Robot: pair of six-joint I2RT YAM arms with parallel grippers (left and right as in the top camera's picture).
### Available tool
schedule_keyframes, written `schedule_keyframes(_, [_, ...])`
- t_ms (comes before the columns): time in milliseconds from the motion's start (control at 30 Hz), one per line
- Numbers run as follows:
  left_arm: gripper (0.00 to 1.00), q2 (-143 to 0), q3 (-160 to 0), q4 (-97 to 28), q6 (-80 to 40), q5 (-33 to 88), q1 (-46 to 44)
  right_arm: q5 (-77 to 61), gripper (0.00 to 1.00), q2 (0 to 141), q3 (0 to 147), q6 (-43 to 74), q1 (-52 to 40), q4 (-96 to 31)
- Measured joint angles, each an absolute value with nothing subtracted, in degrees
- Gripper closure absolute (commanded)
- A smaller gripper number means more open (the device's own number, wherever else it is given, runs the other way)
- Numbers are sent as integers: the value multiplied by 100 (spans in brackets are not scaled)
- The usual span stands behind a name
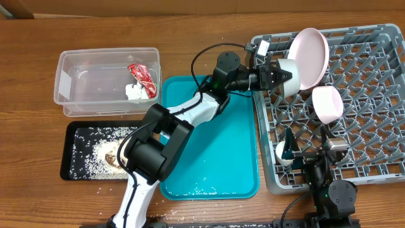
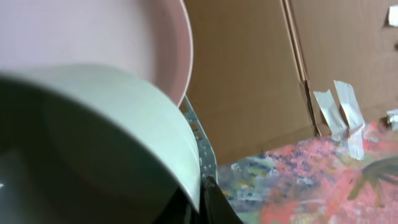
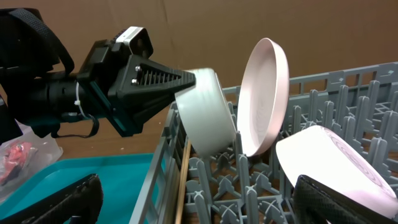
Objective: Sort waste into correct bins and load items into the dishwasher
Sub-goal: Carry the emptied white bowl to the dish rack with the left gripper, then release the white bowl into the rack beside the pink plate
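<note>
My left gripper (image 1: 273,76) is shut on the rim of the cream-white bowl (image 1: 289,77) and holds it tilted over the grey dish rack (image 1: 380,171), just in front of the upright pink plate (image 1: 311,56). In the left wrist view the bowl (image 2: 93,137) fills the lower left of the frame, its rim between the fingers (image 2: 202,196). The right wrist view shows the bowl (image 3: 208,112), the plate (image 3: 264,93), the pink bowl (image 3: 329,158) and the chopsticks (image 3: 182,180) along the rack's left wall. My right gripper (image 3: 199,208) is open and empty, low over the rack's front left (image 1: 302,151).
The clear tub (image 1: 76,104) at the back left holds the red wrapper (image 1: 142,76) and white tissue (image 1: 134,92). The black tray (image 1: 69,166) in front of it holds rice grains and brown bits. The teal tray (image 1: 215,158) lies between them and the rack.
</note>
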State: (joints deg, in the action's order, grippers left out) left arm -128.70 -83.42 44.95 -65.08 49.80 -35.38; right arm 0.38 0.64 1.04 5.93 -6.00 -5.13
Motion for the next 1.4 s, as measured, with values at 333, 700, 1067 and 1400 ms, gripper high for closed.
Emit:
schedule_keyframes(333, [0,-12870,-8383,4292,-6506,5400,-3361,38,0,64,104,593,-598,-513])
schedule_keyframes(700, [0,-12870,-8388,3957,-6812,5793,-2718,36,0,64,104,593,-600,-513])
schedule_keyframes(1067, [0,-11861,-8455,-8,-5500,5546,-2287,30,0,62,104,591,-600,-517])
schedule_keyframes(1400, [0,-8783,-8477,-5354,-2845,2134,-2405,23,0,60,104,591,-598,-519])
